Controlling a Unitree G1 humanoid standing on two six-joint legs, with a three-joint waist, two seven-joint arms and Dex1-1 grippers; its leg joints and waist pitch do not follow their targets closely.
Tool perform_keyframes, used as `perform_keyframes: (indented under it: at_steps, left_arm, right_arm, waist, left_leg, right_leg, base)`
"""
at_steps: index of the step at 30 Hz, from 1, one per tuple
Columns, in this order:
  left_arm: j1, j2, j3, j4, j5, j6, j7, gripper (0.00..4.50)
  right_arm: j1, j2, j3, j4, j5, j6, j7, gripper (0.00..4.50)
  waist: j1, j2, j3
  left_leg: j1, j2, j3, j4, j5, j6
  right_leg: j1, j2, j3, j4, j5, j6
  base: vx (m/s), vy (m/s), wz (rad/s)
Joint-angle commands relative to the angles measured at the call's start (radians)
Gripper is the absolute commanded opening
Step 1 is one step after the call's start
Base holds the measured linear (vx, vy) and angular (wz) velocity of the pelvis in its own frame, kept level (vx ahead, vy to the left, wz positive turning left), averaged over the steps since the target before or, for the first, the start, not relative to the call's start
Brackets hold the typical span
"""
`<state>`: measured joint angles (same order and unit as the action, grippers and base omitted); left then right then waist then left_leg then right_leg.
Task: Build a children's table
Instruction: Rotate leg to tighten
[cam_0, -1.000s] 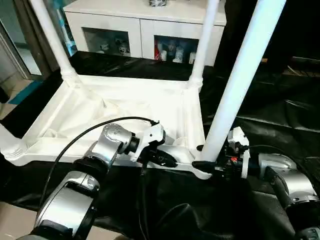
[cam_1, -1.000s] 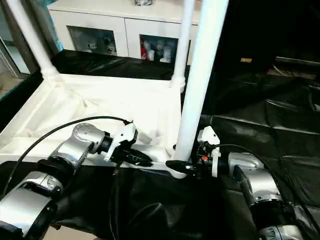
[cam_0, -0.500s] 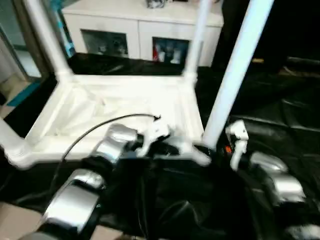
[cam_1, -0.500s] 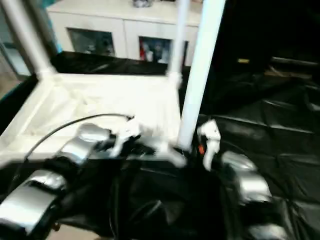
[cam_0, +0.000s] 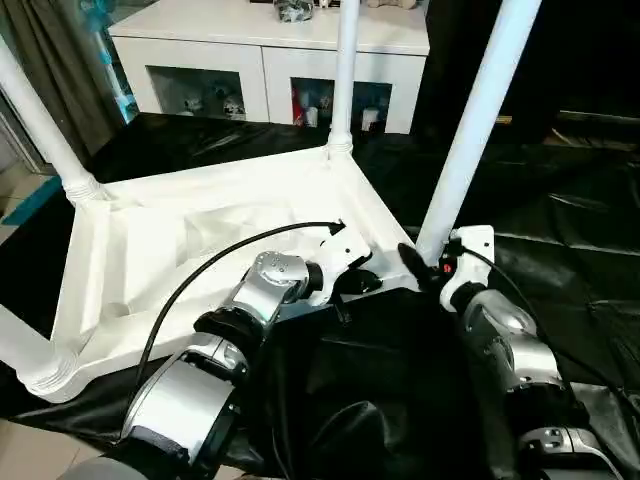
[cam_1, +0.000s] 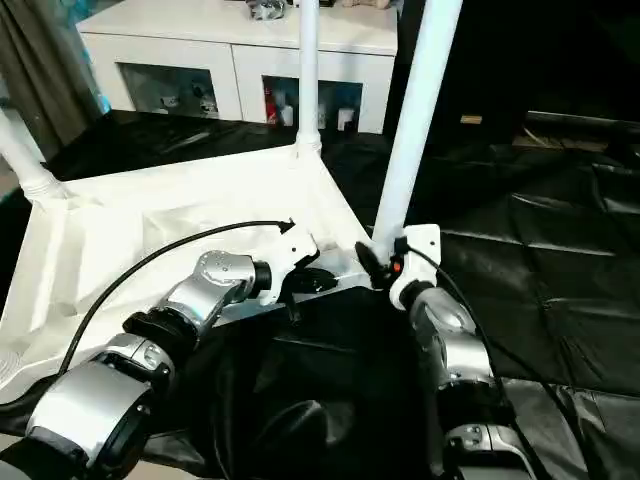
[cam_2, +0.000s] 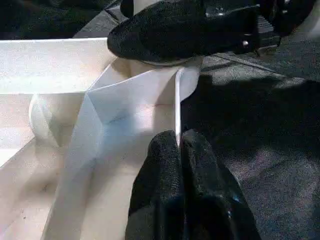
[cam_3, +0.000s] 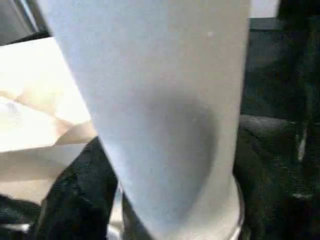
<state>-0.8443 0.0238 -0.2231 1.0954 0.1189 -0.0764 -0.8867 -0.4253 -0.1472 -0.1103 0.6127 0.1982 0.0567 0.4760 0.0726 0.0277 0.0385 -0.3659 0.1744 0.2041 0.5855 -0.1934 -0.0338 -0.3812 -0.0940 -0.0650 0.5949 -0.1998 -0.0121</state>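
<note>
The children's table (cam_0: 200, 230) lies upside down on the black-covered work table, its white legs pointing up. My left gripper (cam_0: 357, 283) is shut on a thin white rib of the table's rim (cam_2: 177, 107), close to the near right corner. My right gripper (cam_0: 424, 262) wraps the base of the near right leg (cam_0: 470, 130), which stands in its corner socket. That leg (cam_3: 150, 100) fills the space between the fingers, and one black finger (cam_3: 75, 200) lies against it. The same finger (cam_2: 170, 30) curves round the leg's foot in the left wrist view.
Other legs stand at the far corner (cam_0: 345, 70), at the left (cam_0: 40, 120) and at the near left corner (cam_0: 20, 345). A white cabinet (cam_0: 270, 50) with glass doors stands behind. Bunched black cover (cam_0: 370, 400) lies in front of me.
The view has shifted. The table has turned on the black cover: its near right corner went farther from me, its left end came nearer. Both grippers stayed at that corner.
</note>
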Motion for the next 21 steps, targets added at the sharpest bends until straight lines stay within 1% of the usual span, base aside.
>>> perform_keyframes:
  at_steps: [1, 3, 4, 5, 6, 7, 8, 9, 10, 11, 12, 13, 15, 18, 20, 21]
  left_arm:
    - [-0.008, -0.031, -0.030, -0.013, -0.004, -0.044, -0.065, 0.00]
    - [-0.003, -0.021, -0.036, -0.019, -0.005, -0.050, -0.090, 0.00]
    - [0.007, 0.001, -0.043, -0.031, -0.009, -0.058, -0.153, 0.00]
    - [0.011, 0.012, -0.045, -0.037, -0.011, -0.063, -0.185, 0.00]
    - [0.018, 0.026, -0.048, -0.045, -0.016, -0.073, -0.227, 0.00]
    - [0.029, 0.049, -0.054, -0.060, -0.022, -0.083, -0.289, 0.00]
    - [0.035, 0.060, -0.057, -0.068, -0.024, -0.084, -0.317, 0.00]
    - [0.038, 0.069, -0.060, -0.072, -0.025, -0.085, -0.339, 0.00]
    - [0.043, 0.083, -0.063, -0.080, -0.028, -0.087, -0.372, 0.00]
    - [0.048, 0.097, -0.065, -0.087, -0.032, -0.090, -0.403, 0.00]
    - [0.052, 0.112, -0.065, -0.096, -0.040, -0.083, -0.441, 0.00]
    - [0.052, 0.114, -0.065, -0.097, -0.041, -0.082, -0.446, 0.00]
    - [0.058, 0.137, -0.063, -0.112, -0.051, -0.078, -0.491, 0.00]
    - [0.065, 0.161, -0.057, -0.129, -0.062, -0.070, -0.538, 0.00]
    - [0.069, 0.177, -0.056, -0.138, -0.067, -0.058, -0.568, 0.00]
    - [0.070, 0.180, -0.056, -0.140, -0.068, -0.058, -0.572, 0.00]
  right_arm:
    - [0.018, 0.016, 0.118, 0.011, -0.009, 0.021, 0.133, 3.69]
    - [0.022, -0.002, 0.122, -0.005, 0.001, 0.026, 0.172, 3.75]
    - [0.034, -0.046, 0.132, -0.045, 0.022, 0.038, 0.273, 3.75]
    - [0.041, -0.069, 0.139, -0.063, 0.027, 0.043, 0.321, 3.75]
    - [0.051, -0.098, 0.149, -0.087, 0.034, 0.047, 0.377, 3.75]
    - [0.063, -0.138, 0.156, -0.117, 0.046, 0.060, 0.447, 3.75]
    - [0.067, -0.155, 0.158, -0.129, 0.052, 0.067, 0.474, 3.75]
    - [0.070, -0.168, 0.159, -0.136, 0.055, 0.073, 0.494, 3.75]
    - [0.076, -0.190, 0.163, -0.154, 0.065, 0.091, 0.532, 3.75]
    - [0.082, -0.212, 0.170, -0.171, 0.073, 0.105, 0.570, 3.75]
    - [0.088, -0.236, 0.177, -0.190, 0.082, 0.122, 0.608, 3.75]
    - [0.089, -0.240, 0.178, -0.192, 0.083, 0.124, 0.613, 3.75]
    - [0.098, -0.274, 0.188, -0.218, 0.094, 0.148, 0.666, 3.75]
    - [0.111, -0.309, 0.202, -0.251, 0.106, 0.178, 0.733, 3.75]
    - [0.119, -0.325, 0.214, -0.270, 0.111, 0.198, 0.772, 3.75]
    - [0.120, -0.327, 0.216, -0.273, 0.113, 0.202, 0.776, 3.75]
  waist:
    - [-0.001, -0.011, -0.046]
    - [0.000, -0.011, -0.049]
    - [0.001, -0.013, -0.052]
    - [0.004, -0.012, -0.054]
    - [0.010, -0.011, -0.055]
    - [0.010, -0.010, -0.056]
    - [0.014, -0.012, -0.058]
    - [0.019, -0.012, -0.059]
    - [0.021, -0.011, -0.059]
    - [0.023, -0.013, -0.057]
    - [0.027, -0.012, -0.056]
    - [0.027, -0.011, -0.054]
    - [0.030, -0.010, -0.052]
    - [0.032, -0.014, -0.051]
    - [0.035, -0.015, -0.052]
    - [0.036, -0.017, -0.052]
  left_leg:
    - [0.012, 0.063, -0.035, -0.081, -0.241, 0.047]
    - [0.008, 0.062, -0.034, -0.077, -0.218, 0.061]
    - [0.005, 0.063, -0.034, -0.073, -0.177, 0.083]
    - [0.005, 0.063, -0.032, -0.070, -0.161, 0.094]
    - [0.005, 0.066, -0.029, -0.065, -0.128, 0.117]
    - [0.004, 0.067, -0.029, -0.064, -0.114, 0.128]
    - [0.005, 0.067, -0.027, -0.059, -0.100, 0.146]
    - [0.005, 0.068, -0.027, -0.057, -0.092, 0.160]
    - [0.005, 0.068, -0.025, -0.055, -0.089, 0.163]
    - [0.005, 0.068, -0.026, -0.058, -0.097, 0.162]
    - [0.007, 0.071, -0.026, -0.059, -0.113, 0.155]
    - [0.007, 0.072, -0.026, -0.061, -0.122, 0.150]
    - [0.011, 0.075, -0.028, -0.066, -0.155, 0.122]
    - [0.011, 0.075, -0.028, -0.068, -0.171, 0.102]
    - [0.011, 0.074, -0.027, -0.067, -0.160, 0.103]
    - [0.010, 0.074, -0.026, -0.066, -0.153, 0.104]
  right_leg:
    - [0.032, -0.075, 0.045, -0.083, -0.219, -0.211]
    - [0.039, -0.075, 0.045, -0.078, -0.179, -0.219]
    - [0.042, -0.074, 0.043, -0.070, -0.109, -0.236]
    - [0.044, -0.073, 0.042, -0.067, -0.080, -0.243]
    - [0.045, -0.070, 0.041, -0.058, -0.012, -0.259]
    - [0.044, -0.070, 0.040, -0.053, 0.019, -0.268]
    - [0.043, -0.070, 0.039, -0.048, 0.063, -0.281]
    - [0.044, -0.074, 0.039, -0.044, 0.086, -0.293]
    - [0.042, -0.074, 0.039, -0.044, 0.088, -0.295]
    - [0.043, -0.073, 0.037, -0.046, 0.064, -0.295]
    - [0.041, -0.075, 0.038, -0.049, 0.030, -0.295]
    - [0.041, -0.074, 0.038, -0.050, 0.012, -0.294]
    - [0.038, -0.074, 0.039, -0.055, -0.048, -0.287]
    - [0.039, -0.075, 0.041, -0.057, -0.074, -0.280]
    - [0.040, -0.077, 0.042, -0.056, -0.068, -0.280]
    - [0.038, -0.077, 0.042, -0.056, -0.067, -0.280]
  base:
    - [0.000, 0.000, 0.00]
    - [0.000, 0.000, 0.00]
    - [0.000, 0.000, 0.00]
    - [0.000, 0.000, 0.00]
    - [0.000, 0.000, 0.00]
    - [0.000, 0.000, 0.00]
    - [0.000, 0.000, 0.00]
    - [0.000, 0.000, 0.00]
    - [0.000, 0.000, 0.00]
    - [0.000, 0.000, 0.00]
    - [0.000, 0.000, 0.00]
    - [0.000, 0.000, 0.00]
    - [0.000, 0.000, 0.00]
    - [0.000, 0.000, 0.00]
    - [0.000, 0.000, 0.00]
    - [0.000, 0.000, 0.00]
